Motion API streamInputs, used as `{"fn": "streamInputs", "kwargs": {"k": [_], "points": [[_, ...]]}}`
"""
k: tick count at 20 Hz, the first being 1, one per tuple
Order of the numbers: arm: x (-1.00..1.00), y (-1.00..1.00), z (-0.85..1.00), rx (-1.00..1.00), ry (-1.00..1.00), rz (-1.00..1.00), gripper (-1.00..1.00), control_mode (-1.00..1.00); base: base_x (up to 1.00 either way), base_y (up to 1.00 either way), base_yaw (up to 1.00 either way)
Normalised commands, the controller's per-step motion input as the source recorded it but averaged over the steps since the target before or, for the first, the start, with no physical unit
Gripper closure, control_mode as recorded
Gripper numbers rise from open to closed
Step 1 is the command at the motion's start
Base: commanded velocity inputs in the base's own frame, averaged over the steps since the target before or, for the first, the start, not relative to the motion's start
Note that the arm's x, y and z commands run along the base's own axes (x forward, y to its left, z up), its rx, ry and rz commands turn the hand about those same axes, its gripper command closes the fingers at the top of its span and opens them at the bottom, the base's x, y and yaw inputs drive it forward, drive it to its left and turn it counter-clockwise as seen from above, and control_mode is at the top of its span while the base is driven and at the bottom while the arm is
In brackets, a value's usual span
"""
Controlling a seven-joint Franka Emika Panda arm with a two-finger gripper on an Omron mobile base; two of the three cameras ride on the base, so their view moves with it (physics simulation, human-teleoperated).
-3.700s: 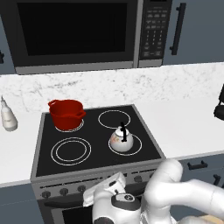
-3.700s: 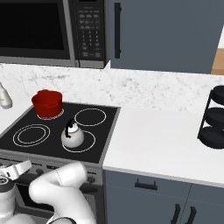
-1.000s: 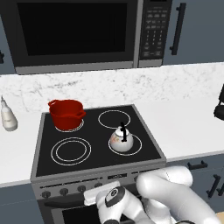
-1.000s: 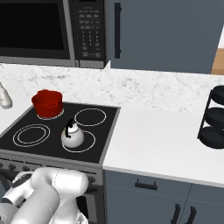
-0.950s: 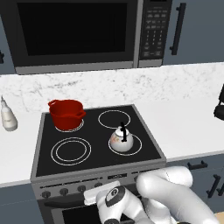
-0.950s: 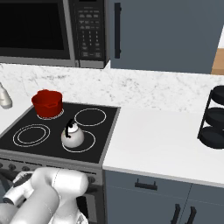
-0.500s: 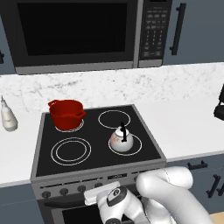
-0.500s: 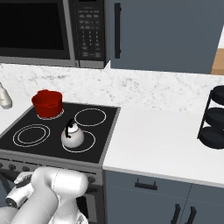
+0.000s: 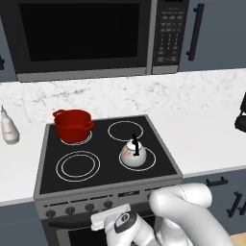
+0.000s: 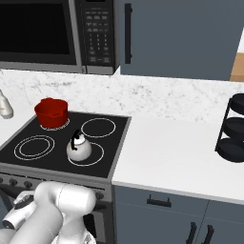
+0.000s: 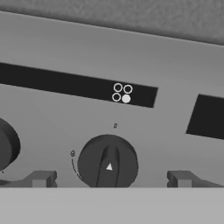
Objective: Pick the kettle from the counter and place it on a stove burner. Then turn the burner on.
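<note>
Kettle [image 9: 134, 153] sitting on front-right burner [image 9: 150, 158], fingers [image 11: 41, 178] spread wide flanking a knob [image 11: 108, 162], seemingly not touching it

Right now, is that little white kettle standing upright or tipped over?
Upright: the kettle sits flat inside the stove burner ring, handle and lid knob pointing up.

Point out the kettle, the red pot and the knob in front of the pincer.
kettle [image 9: 133, 155], left base view, on its white body.
red pot [image 9: 72, 125], left base view, on its front wall.
knob [image 11: 108, 162], hand view, on its raised middle ridge.
</note>
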Motion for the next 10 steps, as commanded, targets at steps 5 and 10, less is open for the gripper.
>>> {"fn": "streamInputs", "kwargs": {"k": [5,10], "points": [[0.09,0.01,0.1,0.02,-0.01,0.0,-1.0,-1.0,0.0,0.0,0.0],[0.05,0.0,0.14,0.02,-0.02,0.0,-1.0,-1.0,0.0,0.0,0.0]]}}
